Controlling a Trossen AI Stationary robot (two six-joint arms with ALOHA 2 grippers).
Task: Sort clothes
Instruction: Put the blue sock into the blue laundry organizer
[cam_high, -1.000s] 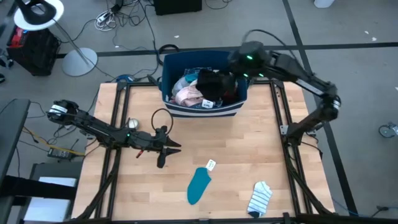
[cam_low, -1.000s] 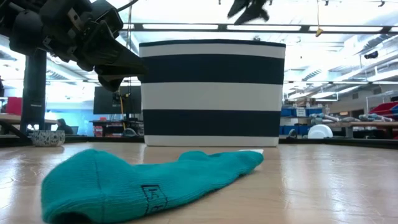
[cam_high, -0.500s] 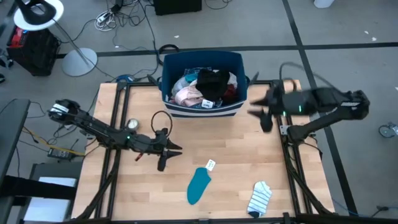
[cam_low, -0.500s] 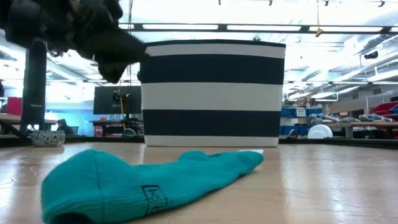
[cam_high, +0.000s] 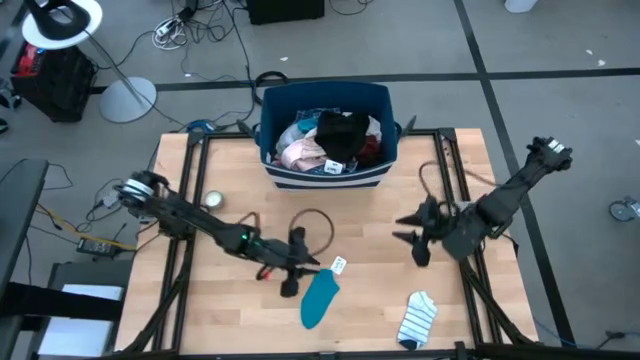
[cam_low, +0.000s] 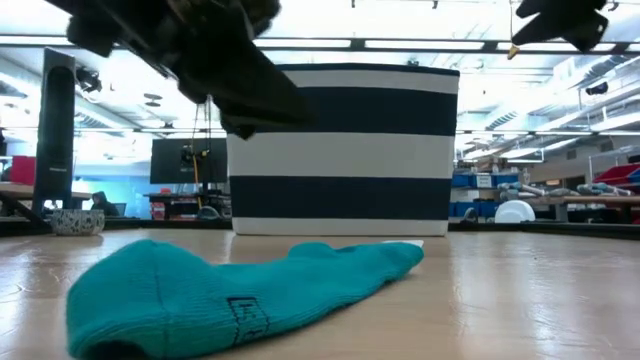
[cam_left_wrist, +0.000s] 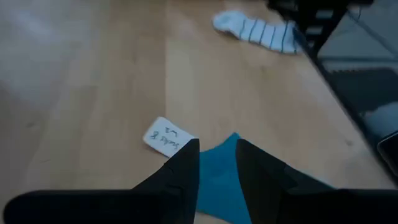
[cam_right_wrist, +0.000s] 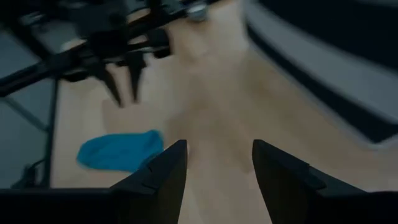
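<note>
While poised above flat teal knit sock, left gripper narrow-gapped, ready to pinch cuff. Right gripper partly open, empty, clear of striped white sock.

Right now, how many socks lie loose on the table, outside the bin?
2. A teal sock lies near the front edge, just ahead of the left gripper. A white-and-blue striped sock lies toward the front right corner. Others may be buried in the bin.
</note>
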